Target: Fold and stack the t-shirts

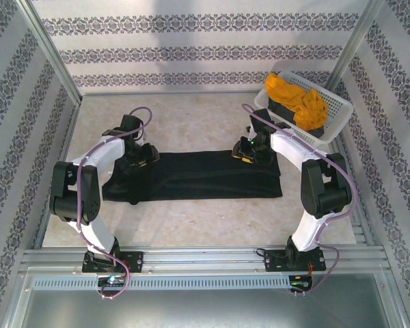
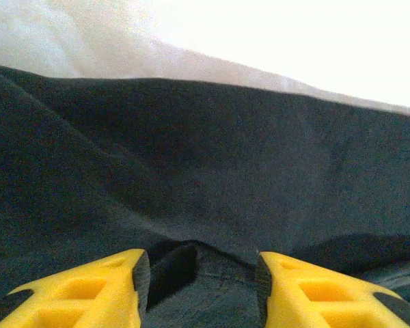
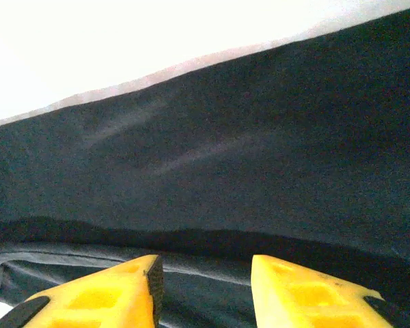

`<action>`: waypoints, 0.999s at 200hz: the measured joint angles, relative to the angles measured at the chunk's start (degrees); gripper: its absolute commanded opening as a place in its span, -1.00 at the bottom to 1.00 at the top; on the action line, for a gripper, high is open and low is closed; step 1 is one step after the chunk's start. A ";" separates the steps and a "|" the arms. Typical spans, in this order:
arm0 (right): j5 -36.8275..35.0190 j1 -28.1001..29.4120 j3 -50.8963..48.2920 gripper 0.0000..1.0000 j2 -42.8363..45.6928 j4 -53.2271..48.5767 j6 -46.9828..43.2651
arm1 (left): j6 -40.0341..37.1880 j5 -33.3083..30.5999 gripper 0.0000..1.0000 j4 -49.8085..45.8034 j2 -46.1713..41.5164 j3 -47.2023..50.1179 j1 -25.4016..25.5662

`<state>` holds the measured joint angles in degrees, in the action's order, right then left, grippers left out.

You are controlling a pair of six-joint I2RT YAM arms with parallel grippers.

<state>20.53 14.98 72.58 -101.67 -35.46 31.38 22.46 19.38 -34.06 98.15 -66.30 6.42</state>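
Note:
The black t-shirt [image 1: 205,176] lies folded into a long flat strip across the middle of the table. My left gripper [image 1: 145,157] moves just above the strip near its left end. Seen from the left wrist, that gripper [image 2: 201,270] is open, a raised fold of black t-shirt [image 2: 205,150] beneath its yellow fingers. My right gripper [image 1: 246,153] hovers above the back part of the strip near the right end. It is open too [image 3: 205,270], above a layered edge of the black t-shirt [image 3: 246,164]. The orange-yellow shirt [image 1: 297,96] and the dark grey shirt [image 1: 285,113] lie crumpled in the basket.
The white lattice basket [image 1: 336,104] stands at the back right corner, close behind the right arm. Patterned walls enclose the table on three sides. A metal rail [image 1: 205,258] runs along the near edge. Bare tabletop [image 1: 191,222] lies in front of the strip.

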 measured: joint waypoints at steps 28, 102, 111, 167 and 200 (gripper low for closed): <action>0.37 0.31 -0.11 -0.19 1.20 0.20 0.39 | -3.23 1.42 0.00 2.08 0.00 3.69 0.00; 1.01 1.68 -0.11 -0.20 1.57 0.39 1.44 | -4.04 1.64 -0.75 7.32 -0.48 6.78 1.60; 1.01 1.68 -0.11 -0.20 1.57 0.37 1.46 | -4.07 1.57 -0.88 7.37 -1.05 7.45 1.90; 1.01 1.68 0.13 -0.22 1.57 0.28 1.44 | -1.46 1.18 -1.00 6.36 -8.70 11.23 4.00; 1.03 1.66 0.74 -0.22 1.57 0.13 1.46 | 3.26 1.22 -1.00 4.79 -13.68 11.45 6.88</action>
<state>21.56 16.64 73.32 -100.09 -35.33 32.84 25.71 20.60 -29.28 84.47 -54.85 13.30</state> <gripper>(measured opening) 0.392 0.058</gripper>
